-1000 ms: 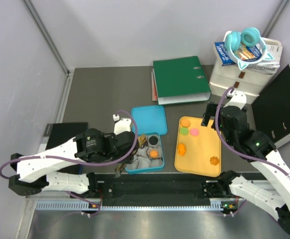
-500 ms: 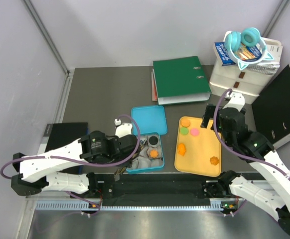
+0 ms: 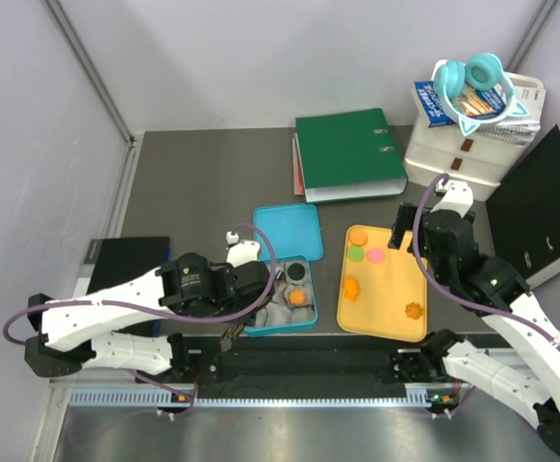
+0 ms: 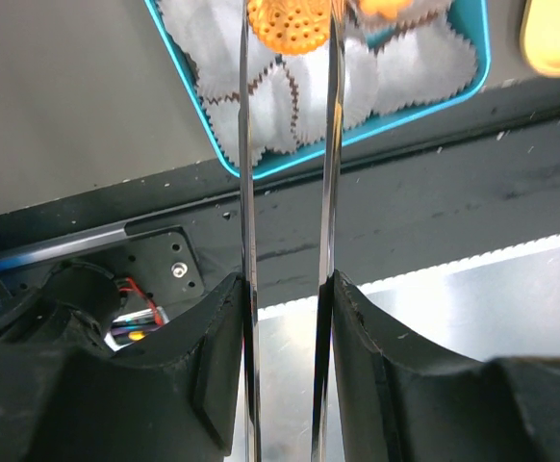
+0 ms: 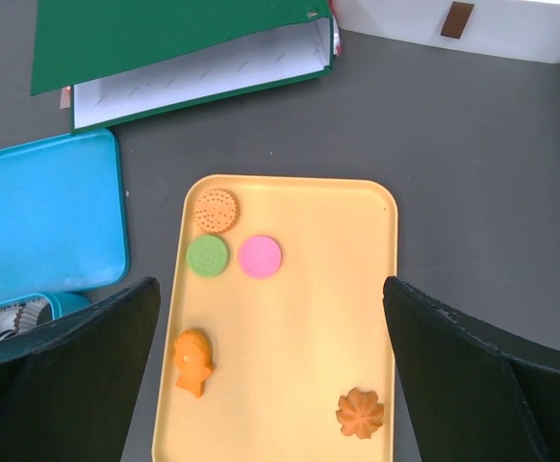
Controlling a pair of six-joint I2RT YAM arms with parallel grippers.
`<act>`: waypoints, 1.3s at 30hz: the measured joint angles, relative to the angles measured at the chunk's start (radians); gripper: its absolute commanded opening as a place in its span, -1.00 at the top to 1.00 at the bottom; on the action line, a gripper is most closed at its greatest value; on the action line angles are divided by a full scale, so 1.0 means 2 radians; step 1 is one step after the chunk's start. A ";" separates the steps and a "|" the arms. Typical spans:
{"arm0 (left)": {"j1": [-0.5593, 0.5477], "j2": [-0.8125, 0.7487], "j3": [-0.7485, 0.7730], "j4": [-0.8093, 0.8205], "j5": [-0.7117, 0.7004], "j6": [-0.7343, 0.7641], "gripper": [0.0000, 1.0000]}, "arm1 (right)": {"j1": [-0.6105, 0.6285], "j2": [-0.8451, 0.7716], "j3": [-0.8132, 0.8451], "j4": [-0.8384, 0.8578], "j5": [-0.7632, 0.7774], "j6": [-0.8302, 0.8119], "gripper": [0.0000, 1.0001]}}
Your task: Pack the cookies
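The left gripper (image 4: 288, 43) has its two thin blade fingers (image 4: 244, 144) drawn to a narrow gap on a round orange cookie (image 4: 285, 21), pinched by its edges near the tips. The cookie hangs over the white paper liners (image 4: 261, 106) inside the teal box (image 4: 357, 144). Whether it already touches a liner cannot be told. A second orange piece (image 4: 391, 8) sits just beside it, and a black cookie (image 3: 299, 273) lies at the far end of the box.

Step in hand, as judged: seat the held cookie in a vacant liner.

1. Centre the cookie over one liner cup, not over the ridge between two cups.
2. Lower it until the cookie rests flat. The crinkled paper is light and is likely to shift if a blade drags on it.
3. Open the blades only slightly, so that neither pushes the neighbouring orange piece or the box wall.
4. Lift straight up, clear of the liner rims.

The right gripper (image 5: 270, 289) hovers above the yellow tray (image 5: 309, 337) with its fingers spread wide and nothing between them. Five cookies lie on the tray:

- an orange disc (image 5: 216, 209), a green one (image 5: 208, 256) and a pink one (image 5: 259, 256), grouped close at the far end
- an orange moulded piece (image 5: 192, 361) at the near left
- an orange flower (image 5: 361, 412) at the near right

The blue lid (image 3: 287, 231) lies flat just beyond the box.
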 measured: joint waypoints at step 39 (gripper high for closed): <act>-0.066 0.042 0.001 0.001 0.006 0.022 0.67 | 0.000 -0.001 -0.006 0.009 0.000 0.000 -0.98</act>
